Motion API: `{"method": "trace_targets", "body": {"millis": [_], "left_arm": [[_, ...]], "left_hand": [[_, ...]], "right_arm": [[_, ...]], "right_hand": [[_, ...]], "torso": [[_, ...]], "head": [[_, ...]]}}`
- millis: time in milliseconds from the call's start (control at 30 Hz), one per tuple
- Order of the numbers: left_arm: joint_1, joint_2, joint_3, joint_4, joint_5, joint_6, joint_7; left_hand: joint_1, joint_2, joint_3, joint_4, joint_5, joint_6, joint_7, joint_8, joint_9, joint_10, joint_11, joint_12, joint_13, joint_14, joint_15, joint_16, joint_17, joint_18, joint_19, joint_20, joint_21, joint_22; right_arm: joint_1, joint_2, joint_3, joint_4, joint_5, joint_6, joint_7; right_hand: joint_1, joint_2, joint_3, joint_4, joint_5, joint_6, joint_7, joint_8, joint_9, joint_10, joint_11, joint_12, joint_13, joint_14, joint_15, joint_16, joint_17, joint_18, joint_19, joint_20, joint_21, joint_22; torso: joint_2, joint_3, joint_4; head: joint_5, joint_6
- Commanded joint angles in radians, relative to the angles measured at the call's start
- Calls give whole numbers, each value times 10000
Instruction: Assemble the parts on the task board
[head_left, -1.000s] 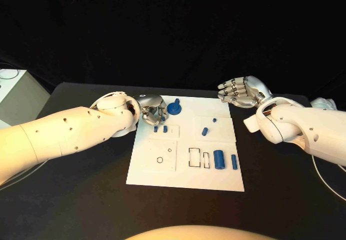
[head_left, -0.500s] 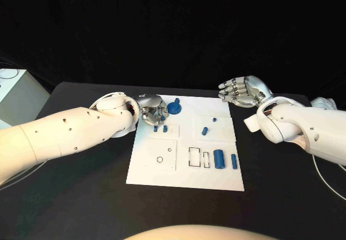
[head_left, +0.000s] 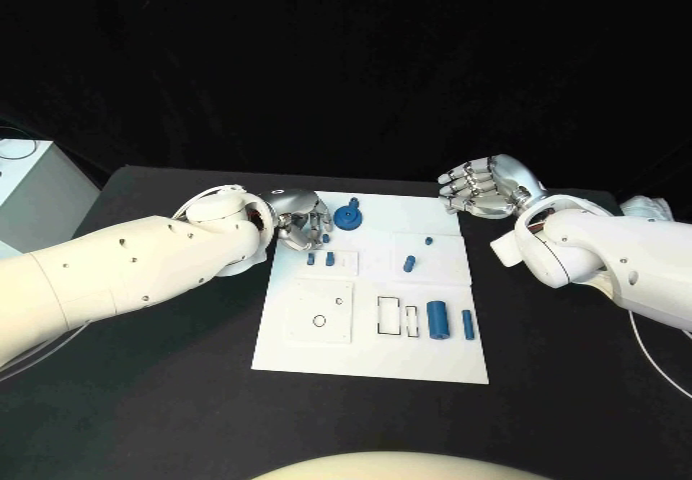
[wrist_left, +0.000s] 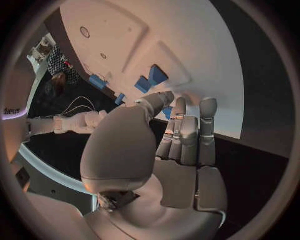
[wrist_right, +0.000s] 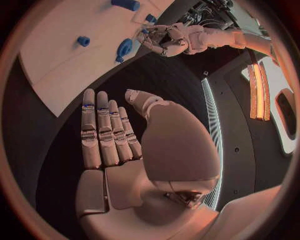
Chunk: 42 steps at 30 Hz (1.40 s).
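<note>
The white task board (head_left: 296, 345) lies mid-table. At its far edge stands a blue knob-shaped part (head_left: 348, 215), and two small blue pegs (head_left: 320, 258) sit just nearer. Small blue pieces (head_left: 410, 263) lie at the right, with a thick blue cylinder (head_left: 438, 318) and a thinner one (head_left: 469, 323) further forward. My left hand (head_left: 297, 218) hovers at the board's far left corner, beside the knob, fingers curled with nothing in them (wrist_left: 187, 135). My right hand (head_left: 488, 188) hangs off the far right corner, fingers apart and empty (wrist_right: 109, 132).
Dark rectangular slots (head_left: 391, 314) and small round holes (head_left: 319, 320) mark the board's near half. A white box (head_left: 36, 185) stands at the table's left edge. Black tabletop (head_left: 173, 400) surrounds the board.
My left hand has barely moved, and its fingers have loosened. The right hand has barely moved.
</note>
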Motion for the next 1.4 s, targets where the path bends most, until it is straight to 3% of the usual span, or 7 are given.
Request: {"method": "trace_targets", "body": {"millis": [33,200,367,467,600,900,1400], "left_arm": [[0,-154,35,47,184,11,61],[4,-566,167,186,418,11,163],[15,-1061,322,381,1328,-107,383],[21,-1431,421,533,2853,-379,781],[24,-1883,480,753,5999,-619,1763],[16,-2646,509,1418,11106,-90,3764],[10,-3080,508,1911,12085,243,4170]], "left_hand": [[36,-112,-67,15,13,-58,32,-12,-5,-352,98,26,40,-475,80,-239,-612,112,-457,41,-399,-546],[70,-107,-59,0,19,-14,85,33,12,-752,230,4,55,-856,183,-438,-1122,138,-652,118,-577,-730],[174,-69,5,-69,27,166,176,181,64,-985,317,24,58,-1341,252,-715,-1798,145,-757,180,-645,-754],[283,25,126,-145,40,430,338,404,135,-1068,391,4,4,-1983,300,-1189,-2730,156,-896,222,-722,-782],[327,155,220,-210,28,467,443,538,146,-1105,495,4,-70,-2586,372,-1922,-3615,157,-1161,271,-870,-841],[34,246,-40,-54,2,308,512,603,114,-1208,569,-12,-186,-2735,468,-2462,-3933,158,-1366,374,-1248,-1082],[-45,253,-191,12,10,262,513,641,111,-1242,580,-19,-229,-2798,484,-2595,-4003,158,-1371,395,-1472,-1242]], "right_arm": [[-4,-19,4,-65,-1922,836,-523],[-5,-73,5,-73,-3760,1252,-873],[-7,-119,5,5,-5716,1520,-1280],[-23,-152,5,122,-6933,1694,-1607],[-81,-207,6,329,-8123,1917,-1996],[-214,-141,5,670,-9544,1331,-2866],[-312,150,3,821,-10388,1199,-3674]], "right_hand": [[227,100,-213,-363,-62,316,-93,4,-26,368,-158,-52,-12,700,-275,338,270,-36,474,-380,729,467],[110,157,-306,-761,-45,952,-282,-332,-192,1120,-409,-424,14,1943,-696,1424,1307,-165,650,-908,2923,2110],[-149,72,74,-860,-64,1324,-385,-554,-246,1564,-564,-638,53,2320,-828,2717,2499,-66,579,-949,4248,3159],[-386,-89,432,-837,-120,1498,-470,-653,-196,1762,-665,-672,93,2551,-885,4121,3565,-41,871,-889,5277,4086],[-635,-234,665,-719,-225,1566,-525,-709,-87,1836,-683,-665,130,2779,-875,6775,5879,-379,1540,-866,7401,6441],[-903,-449,796,-477,-517,1514,-481,-788,32,1309,-579,-704,44,2839,-780,8225,7076,-578,1887,-783,8555,7751],[-979,-544,862,-343,-398,1524,-434,-804,127,1174,-535,-684,54,2905,-736,9020,7723,-709,2162,-739,9319,8617]], "torso": [[-11,-1,4],[-11,8,12],[-14,9,3],[-1,7,-13],[10,-7,-10],[-4,-20,14],[-1,-18,13]], "head": [[-39,77],[-203,202],[-449,276],[-665,365],[-881,417],[-990,439],[-971,376]]}}
